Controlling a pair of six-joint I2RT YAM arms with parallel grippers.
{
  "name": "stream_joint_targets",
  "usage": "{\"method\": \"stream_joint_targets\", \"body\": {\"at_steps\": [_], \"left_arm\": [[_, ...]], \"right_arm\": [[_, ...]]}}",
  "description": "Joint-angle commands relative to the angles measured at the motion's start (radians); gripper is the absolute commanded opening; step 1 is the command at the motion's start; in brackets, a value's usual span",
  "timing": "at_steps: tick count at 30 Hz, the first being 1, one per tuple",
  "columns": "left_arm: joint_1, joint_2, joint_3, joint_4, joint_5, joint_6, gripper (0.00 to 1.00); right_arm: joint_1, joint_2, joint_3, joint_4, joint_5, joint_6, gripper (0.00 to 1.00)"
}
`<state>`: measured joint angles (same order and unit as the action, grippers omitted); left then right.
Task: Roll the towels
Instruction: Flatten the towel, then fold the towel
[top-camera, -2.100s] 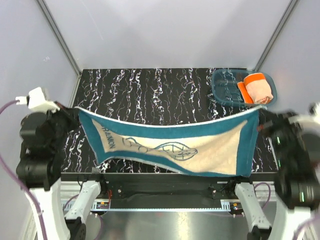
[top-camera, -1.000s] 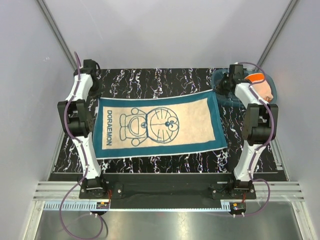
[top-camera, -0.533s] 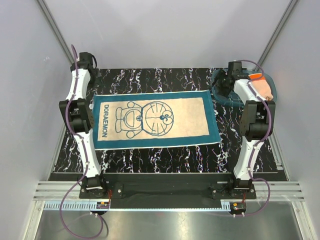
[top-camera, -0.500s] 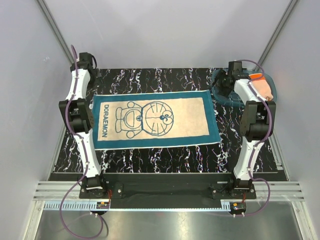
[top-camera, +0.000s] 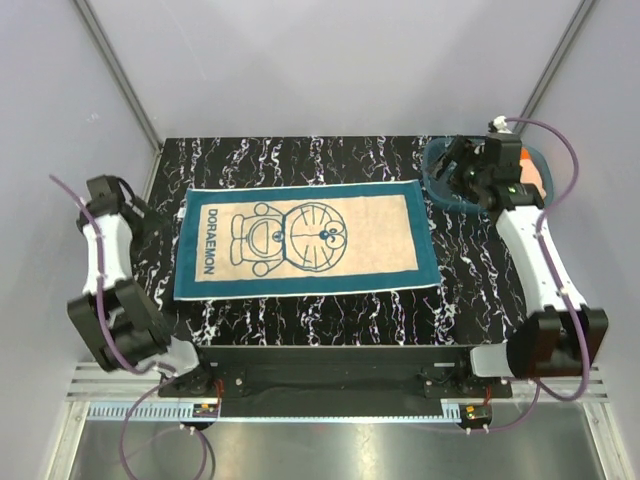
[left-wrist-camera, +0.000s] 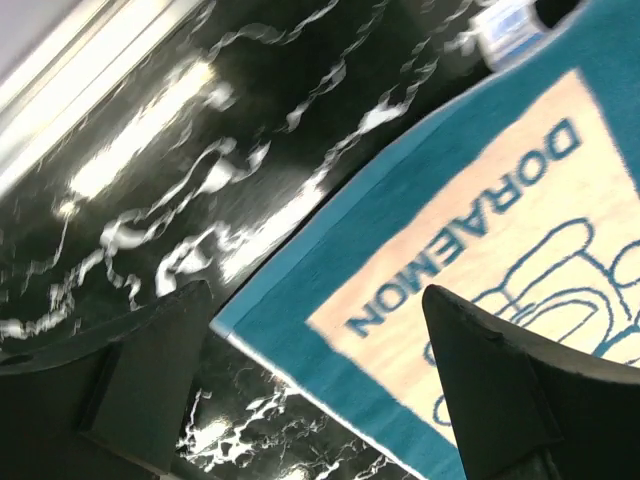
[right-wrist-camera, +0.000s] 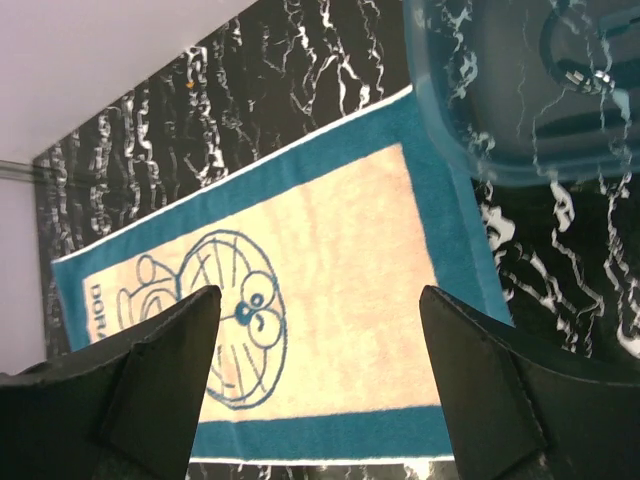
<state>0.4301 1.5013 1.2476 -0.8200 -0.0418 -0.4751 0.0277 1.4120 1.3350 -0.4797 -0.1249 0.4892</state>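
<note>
The dark teal towel (top-camera: 310, 240) lies spread flat on the black marbled table, cream face up, with a blue cartoon print and lettering. My left gripper (top-camera: 152, 222) hovers open just off its left edge. In the left wrist view that gripper (left-wrist-camera: 315, 292) has wide-apart fingers framing the towel's corner (left-wrist-camera: 300, 300) with nothing between them. My right gripper (top-camera: 457, 170) hangs open above the tray, high over the towel's right end (right-wrist-camera: 330, 250). In its wrist view the right gripper (right-wrist-camera: 318, 292) is empty. Of the orange towel (top-camera: 538, 176) only a sliver shows behind the right arm.
The translucent blue tray (top-camera: 436, 160) stands at the table's back right corner, and its wall (right-wrist-camera: 470, 150) overlaps the towel's far right corner. Grey walls close in the table on three sides. Bare marbled table (top-camera: 300, 160) runs behind the towel.
Both grippers opened and let go of the towel's far corners. The left arm swung back and out to the left, and the right arm lifted away over the tray. The towel now lies flat.
</note>
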Motion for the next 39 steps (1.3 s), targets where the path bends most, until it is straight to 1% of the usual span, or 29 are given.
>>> {"method": "stream_joint_targets", "body": {"at_steps": [1,2,5,6,7,8,9,11,12,14,17,18,20,21,23,24,26,29,30,33,35,36,39], "left_arm": [[-0.017,-0.153,-0.151,0.114,0.128,-0.074,0.92],[-0.019,-0.173,-0.166,0.073,0.129,-0.074,0.93],[-0.008,-0.230,-0.235,0.029,0.124,-0.068,0.91],[0.043,-0.252,-0.264,0.035,0.194,-0.069,0.91],[0.086,-0.260,-0.351,0.063,0.260,-0.066,0.86],[0.170,-0.266,-0.387,0.074,0.314,-0.062,0.84],[0.202,-0.271,-0.419,0.076,0.348,-0.042,0.82],[0.229,-0.279,-0.459,0.073,0.307,-0.017,0.81],[0.231,-0.292,-0.464,0.071,0.277,-0.017,0.81],[0.229,-0.293,-0.445,0.071,0.278,-0.011,0.81],[0.231,-0.205,-0.392,0.030,0.272,0.053,0.80],[0.230,-0.147,-0.389,0.019,0.275,0.088,0.80],[0.226,-0.116,-0.395,0.012,0.287,0.085,0.78],[0.220,-0.107,-0.389,0.012,0.267,0.087,0.74],[0.187,-0.113,-0.387,0.019,0.206,0.064,0.73],[0.171,-0.102,-0.382,0.024,0.142,0.058,0.72],[0.129,-0.066,-0.367,0.022,0.080,0.062,0.71],[0.125,0.013,-0.373,0.047,0.076,0.061,0.69],[0.124,0.016,-0.373,0.051,0.053,0.056,0.69],[0.119,0.037,-0.378,0.076,0.043,0.040,0.69],[0.116,0.054,-0.373,0.081,0.043,0.036,0.70],[0.116,0.068,-0.370,0.081,0.014,0.036,0.70],[0.116,0.085,-0.356,0.084,-0.006,0.024,0.70]], "right_arm": [[0.020,-0.097,-0.111,0.024,-0.039,0.064,0.88],[0.032,-0.116,-0.131,0.017,-0.051,0.074,0.88],[0.087,-0.166,-0.192,-0.002,-0.053,0.092,0.88],[0.093,-0.177,-0.213,-0.008,-0.056,0.095,0.88],[0.094,-0.183,-0.223,-0.019,-0.052,0.097,0.88],[0.094,-0.186,-0.237,-0.034,-0.032,0.095,0.88],[0.094,-0.189,-0.240,-0.039,-0.027,0.082,0.88],[0.094,-0.185,-0.241,-0.049,-0.010,0.068,0.88],[0.094,-0.182,-0.241,-0.050,-0.007,0.057,0.88],[0.094,-0.173,-0.243,-0.045,-0.002,0.055,0.88],[0.094,-0.148,-0.249,-0.022,-0.015,0.066,0.89],[0.094,-0.133,-0.250,-0.014,-0.018,0.068,0.89],[0.092,-0.114,-0.257,0.012,-0.016,0.068,0.89],[0.092,-0.096,-0.266,0.022,-0.016,0.069,0.90],[0.090,-0.078,-0.267,0.041,-0.016,0.069,0.91],[0.087,-0.056,-0.266,0.046,-0.019,0.065,0.91],[0.083,-0.042,-0.263,0.055,-0.030,0.060,0.91],[0.061,-0.033,-0.278,0.075,-0.039,0.052,0.92],[0.043,-0.031,-0.283,0.081,-0.042,0.052,0.92],[0.020,-0.022,-0.296,0.101,-0.084,0.066,0.92],[0.018,-0.018,-0.298,0.107,-0.094,0.066,0.92],[0.015,-0.010,-0.300,0.107,-0.094,0.068,0.92],[0.005,-0.002,-0.309,0.122,-0.105,0.074,0.92]]}}
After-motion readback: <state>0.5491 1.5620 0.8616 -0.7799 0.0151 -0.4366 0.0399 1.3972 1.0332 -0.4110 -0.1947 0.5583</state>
